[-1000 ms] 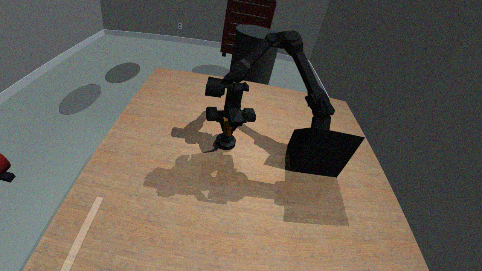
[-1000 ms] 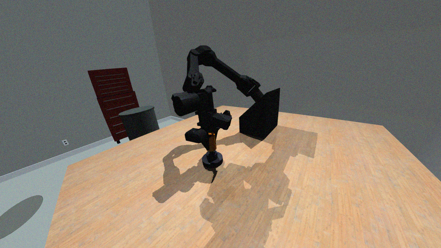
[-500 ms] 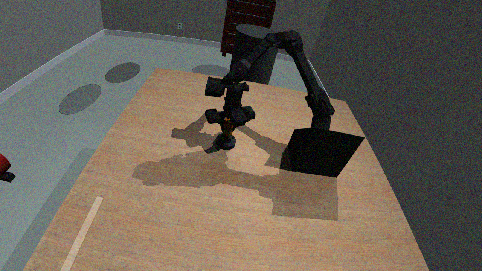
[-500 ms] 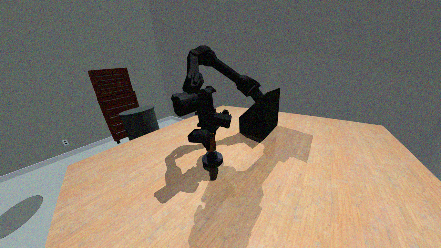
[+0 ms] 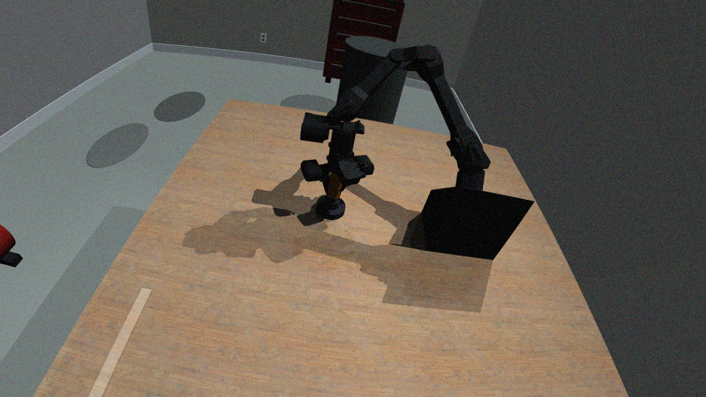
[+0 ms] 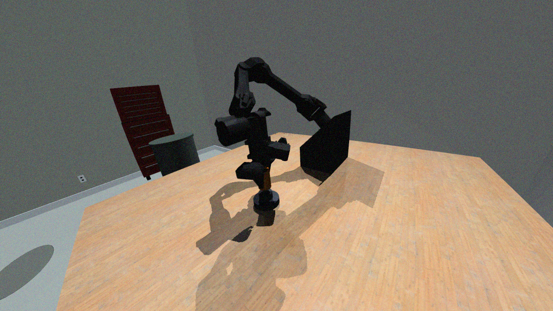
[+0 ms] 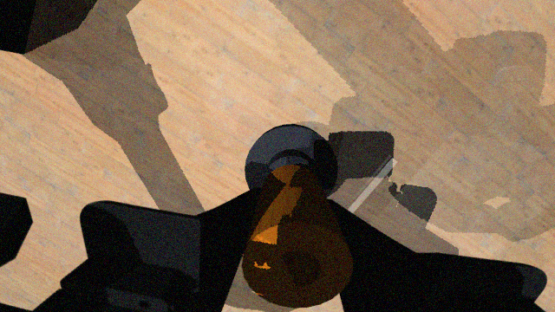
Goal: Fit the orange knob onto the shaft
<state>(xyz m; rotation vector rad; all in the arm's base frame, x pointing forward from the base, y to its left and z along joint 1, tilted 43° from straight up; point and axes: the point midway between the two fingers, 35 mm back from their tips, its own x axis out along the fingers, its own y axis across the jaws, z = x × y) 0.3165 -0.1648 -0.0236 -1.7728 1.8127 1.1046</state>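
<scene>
The orange knob (image 5: pixel 333 186) (image 6: pixel 266 181) (image 7: pixel 288 236) is between my fingers, roughly upright, directly over the round dark pedestal (image 5: pixel 330 211) (image 6: pixel 265 201) (image 7: pixel 277 140). My gripper (image 5: pixel 334 191) (image 6: pixel 265 185) (image 7: pixel 291 199) is shut on the knob, pointing down, with its fingertips a little above the pedestal's wide base. The knob's lower end is at the narrower dark part in the pedestal's middle; the wide base shows below it. The shaft is not plainly visible, and I cannot tell how its flat side is turned. The knob's top is in deep shadow in the wrist view.
The wooden table (image 5: pixel 296 326) (image 6: pixel 405 239) carries arm shadows around the pedestal. A black angled panel (image 5: pixel 469 221) (image 6: pixel 326 148) stands by the arm's base. A pale strip (image 5: pixel 121 340) lies at the table's left. A dark drum (image 5: pixel 370 84) (image 6: pixel 176 154) and red cabinet (image 5: pixel 367 14) (image 6: pixel 141 112) stand beyond it.
</scene>
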